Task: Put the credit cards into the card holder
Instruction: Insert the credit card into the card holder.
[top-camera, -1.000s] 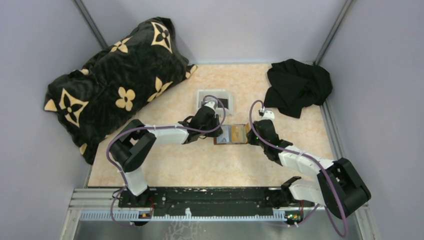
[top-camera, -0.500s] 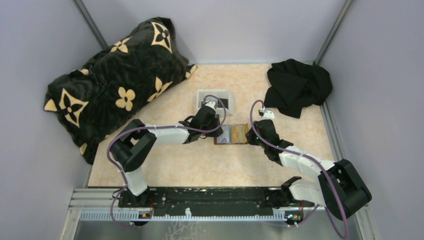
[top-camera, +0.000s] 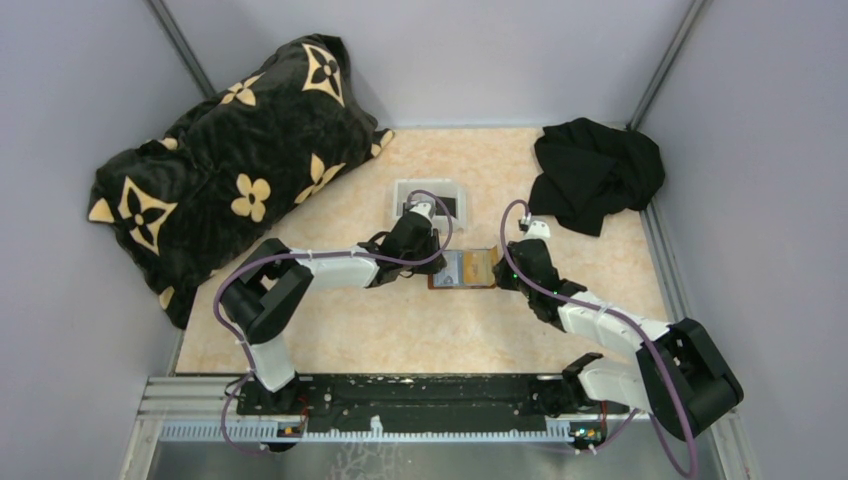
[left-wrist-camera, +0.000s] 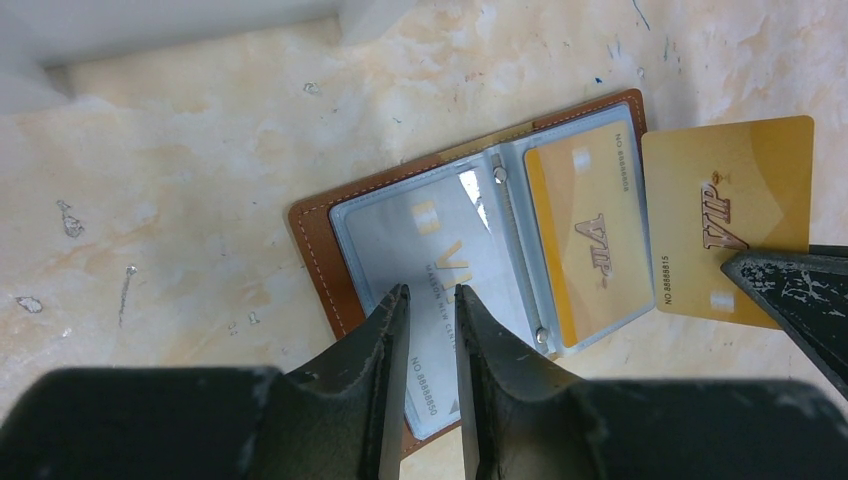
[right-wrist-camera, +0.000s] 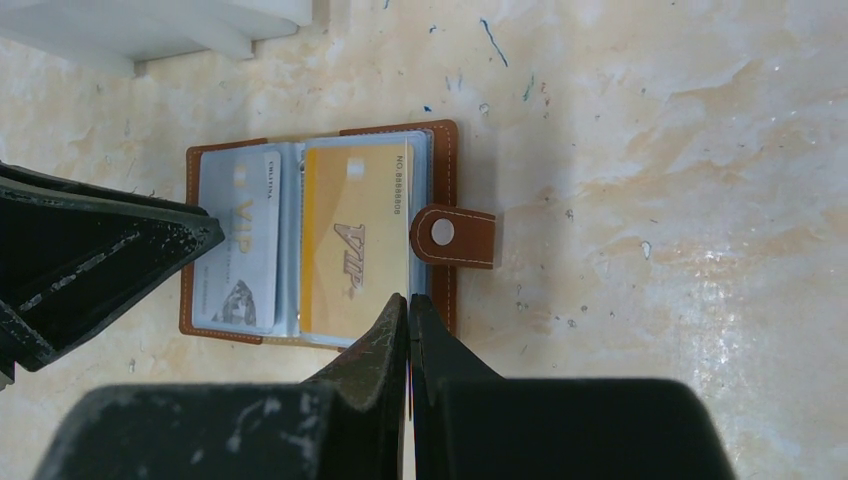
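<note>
**2 cards sleeved, a 3rd in my right claw**

The brown leather card holder (left-wrist-camera: 318, 255) lies open and flat on the marbled desk (right-wrist-camera: 650, 150). It sits between my 2 claws, just on the near side of the white tray (top-camera: 405, 184). Both pages of clear sleeves are already filled: a silver VIP card (left-wrist-camera: 430, 230) on the left and a gold VIP card (left-wrist-camera: 590, 240) on the right, each square in its pocket. The snap tab (right-wrist-camera: 455, 237) sticks out past the right edge, unfastened.

My right claw (right-wrist-camera: 409, 310) is pinched tight on a 2nd gold VIP card (left-wrist-camera: 730, 220), which hangs just beside the holder's right edge, outside any sleeve. My left claw (left-wrist-camera: 430, 295) is parted by only a slit, tips over the silver card. I judge it is steadying the holder and gripping nothing.

I reckon the job is past halfway. This card wants a pocket, and a dark flat piece (top-camera: 449, 207) in the tray may be another, though it is too small to tell
</note>
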